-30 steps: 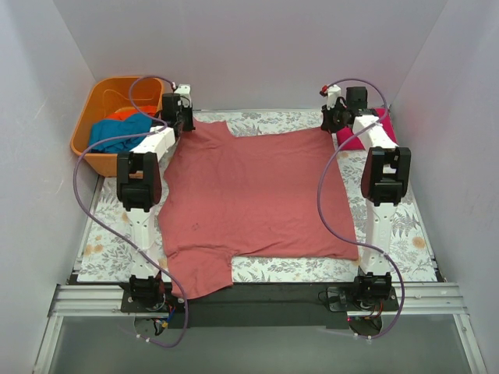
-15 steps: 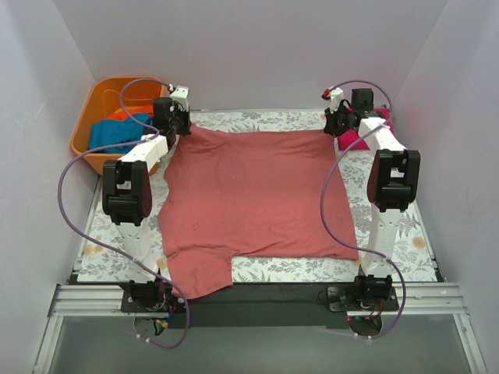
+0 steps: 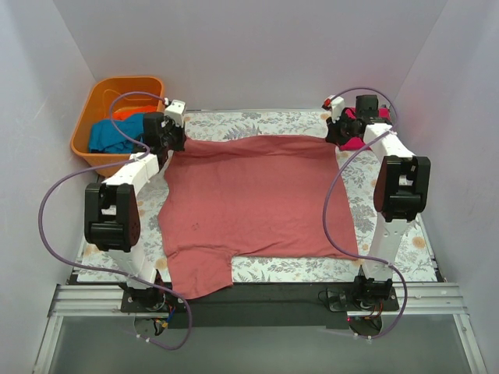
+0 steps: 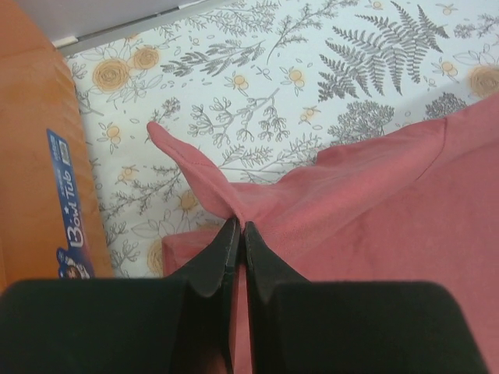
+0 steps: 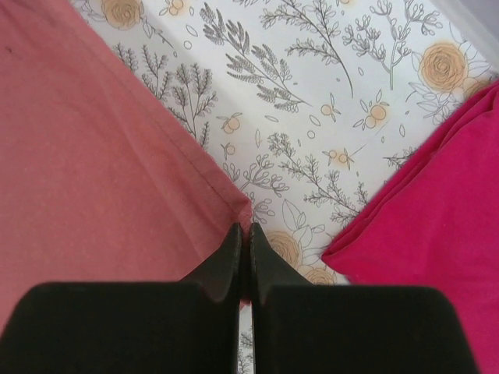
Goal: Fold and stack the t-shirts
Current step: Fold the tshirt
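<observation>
Jaws of both arms clamp the brick-red t-shirt (image 3: 249, 195) spread on the table (image 3: 265, 123). The left jaws pinch its far corner beside the orange tub (image 3: 129, 80); the right jaws, the far corner opposite the tub.

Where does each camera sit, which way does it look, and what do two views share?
Top: above and behind the arms, looking down on the table; left arm and right arm show.
Left wrist: on that wrist, looking down the left gripper, shut on the red shirt, tub beside.
Right wrist: likewise, right gripper shut on the red shirt, pink shirt beside.
Shared: every view shows the red shirt.
</observation>
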